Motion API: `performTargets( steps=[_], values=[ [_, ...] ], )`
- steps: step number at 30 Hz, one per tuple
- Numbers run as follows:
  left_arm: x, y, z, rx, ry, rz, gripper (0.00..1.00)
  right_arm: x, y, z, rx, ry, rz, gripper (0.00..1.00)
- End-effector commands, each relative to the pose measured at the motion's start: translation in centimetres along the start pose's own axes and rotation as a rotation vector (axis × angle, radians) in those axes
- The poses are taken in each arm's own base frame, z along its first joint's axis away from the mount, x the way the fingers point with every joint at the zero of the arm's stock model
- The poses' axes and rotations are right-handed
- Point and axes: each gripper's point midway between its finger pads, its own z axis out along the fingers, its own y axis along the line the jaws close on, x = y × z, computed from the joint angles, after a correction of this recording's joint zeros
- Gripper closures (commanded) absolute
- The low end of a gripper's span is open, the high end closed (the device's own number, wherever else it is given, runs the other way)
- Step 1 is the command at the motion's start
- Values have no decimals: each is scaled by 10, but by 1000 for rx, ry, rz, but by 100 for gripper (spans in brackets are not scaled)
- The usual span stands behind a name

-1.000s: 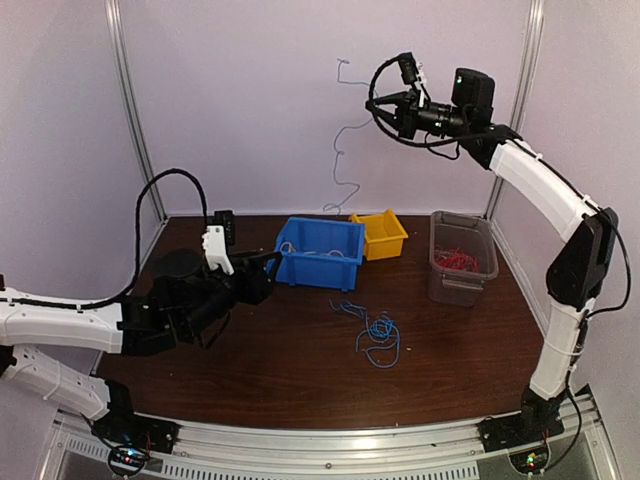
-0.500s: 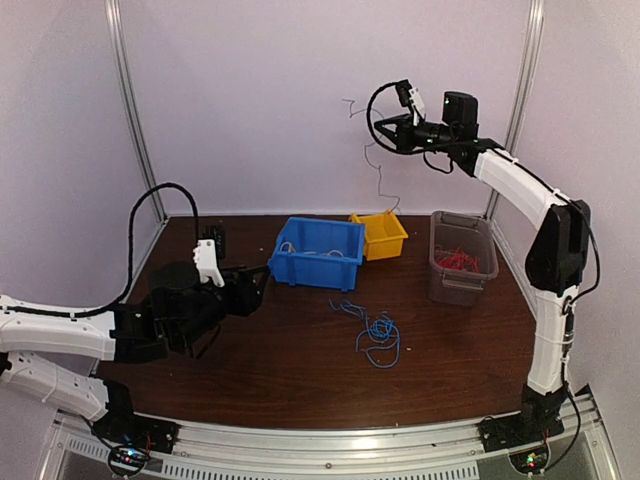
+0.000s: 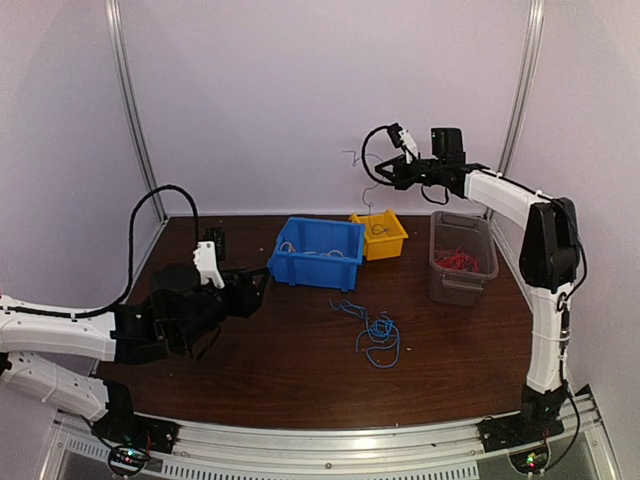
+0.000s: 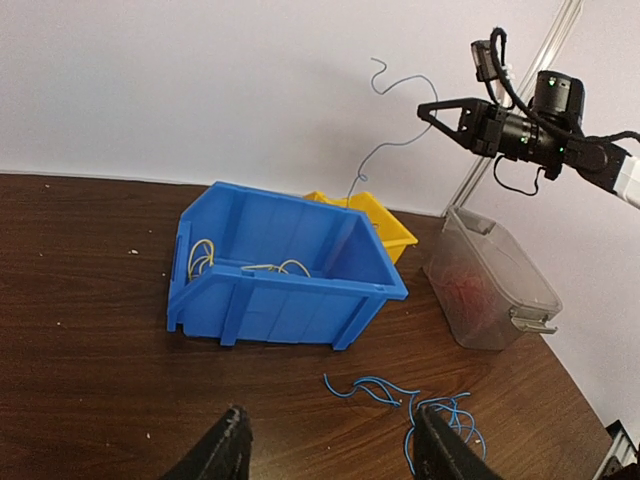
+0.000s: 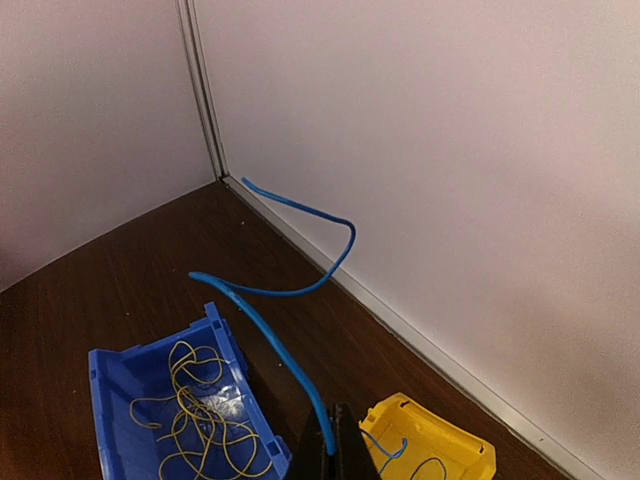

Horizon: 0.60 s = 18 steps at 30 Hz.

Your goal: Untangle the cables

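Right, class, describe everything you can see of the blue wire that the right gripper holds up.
The blue wire is one thin, flexible strand, kinked into loose bends. The shut right gripper pinches it high in the air. One end curls upward; the rest hangs down toward the yellow bin, contact unclear.

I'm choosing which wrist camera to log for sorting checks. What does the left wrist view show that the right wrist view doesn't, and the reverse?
Only the left wrist view: the clear tub of red cables, the loose blue cables on the table, and the open left gripper.
Only the right wrist view: blue strands lying inside the yellow bin.
Both: the blue bin holding yellow cables, the yellow bin, and the blue cable pinched in the shut right gripper.
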Motion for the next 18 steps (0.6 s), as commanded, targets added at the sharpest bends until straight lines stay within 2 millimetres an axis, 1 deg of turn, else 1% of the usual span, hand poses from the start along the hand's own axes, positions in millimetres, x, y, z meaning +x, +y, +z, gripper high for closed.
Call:
performTargets(
  steps=[1,4,8,10,13,14,15,17,18],
  values=[
    [3,1,1,0,-3,-14,44,42,-24,11,99,106,9,100],
    [4,1,2,0,-1,-13,44,83,-40,19,145,236,49,100],
    [6,0,3,4,4,-9,44,134,-47,26,161,380,132,100],
    [7,-1,4,4,9,-2,44,148,-50,24,190,412,176,100],
    [9,-3,6,7,16,6,44,160,-49,22,194,433,222,99],
    [9,-4,7,8,17,6,44,162,-48,21,196,437,241,96],
    [9,-5,7,10,19,9,44,162,-46,20,187,436,255,90],
    [9,-6,9,12,23,13,44,159,-41,18,164,428,274,68],
    [9,-6,9,11,23,14,44,155,-38,16,155,421,278,59]
  ],
)
